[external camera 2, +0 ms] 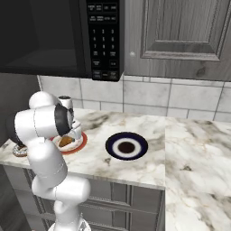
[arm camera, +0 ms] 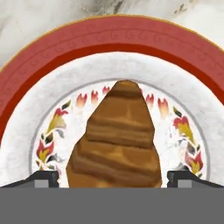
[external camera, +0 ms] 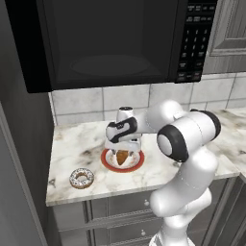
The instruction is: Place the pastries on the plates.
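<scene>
The end effector (arm camera: pixel 112 177) stands released, its two dark fingertips (arm camera: pixel 41 178) apart on either side of the golden-brown oblong croissant (arm camera: pixel 116 140). The croissant lies on the round white plate with a red-orange rim (arm camera: pixel 52 57). The white-iced ring donut with dark sprinkles (external camera: pixel 81 178) lies on the marble worktop (external camera: pixel 192 139), near this plate. The navy-rimmed round plate (external camera 2: pixel 127 145) sits well apart.

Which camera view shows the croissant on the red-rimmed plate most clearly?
The hand view: the croissant appears large, its layers plain, on the red-rimmed plate. In the left base view it is small, below the gripper; in the right base view the arm partly hides it.
</scene>
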{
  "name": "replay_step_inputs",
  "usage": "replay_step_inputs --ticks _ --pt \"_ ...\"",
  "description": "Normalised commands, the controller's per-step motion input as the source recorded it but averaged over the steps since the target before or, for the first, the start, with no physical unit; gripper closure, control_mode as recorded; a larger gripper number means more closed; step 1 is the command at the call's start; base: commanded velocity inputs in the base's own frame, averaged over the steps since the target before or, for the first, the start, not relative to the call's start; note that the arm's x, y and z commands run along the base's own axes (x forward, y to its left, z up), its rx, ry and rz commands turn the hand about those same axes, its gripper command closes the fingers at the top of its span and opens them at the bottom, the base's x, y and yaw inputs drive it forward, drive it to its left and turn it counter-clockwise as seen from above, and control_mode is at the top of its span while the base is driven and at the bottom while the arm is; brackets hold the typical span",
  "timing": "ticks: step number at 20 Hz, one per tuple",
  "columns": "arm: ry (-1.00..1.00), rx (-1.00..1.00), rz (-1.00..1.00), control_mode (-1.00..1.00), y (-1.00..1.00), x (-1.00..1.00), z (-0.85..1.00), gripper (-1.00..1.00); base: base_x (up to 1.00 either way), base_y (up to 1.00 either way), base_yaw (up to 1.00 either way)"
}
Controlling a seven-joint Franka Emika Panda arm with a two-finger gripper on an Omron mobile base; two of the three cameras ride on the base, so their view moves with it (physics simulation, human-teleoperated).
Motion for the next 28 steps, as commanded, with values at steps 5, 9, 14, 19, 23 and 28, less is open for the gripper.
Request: replay_step_inputs --ticks 5,9,14,19,23,28 --pt "-0.07 -0.02 0.00 -1.00 0.00 -0.10 0.30 -1.00 0.00 0.00 0.00" --pt "-0.02 -0.01 0.05 -1.00 -0.01 -0.17 0.36 -1.00 0.00 0.00 0.00" --pt "0.08 0.00 0.05 -1.00 0.00 -0.42 0.31 -1.00 0.00 0.00 0.00" --pt "0.18 0.00 0.14 -1.00 0.11 -0.59 0.14 -1.00 0.00 0.00 0.00" --pt "0.07 0.00 0.20 -1.00 0.32 -0.43 0.07 -1.00 0.00 0.00 0.00" --pt "0.00 -0.06 0.27 -1.00 0.50 -0.32 0.08 -1.00 0.00 0.00 0.00"
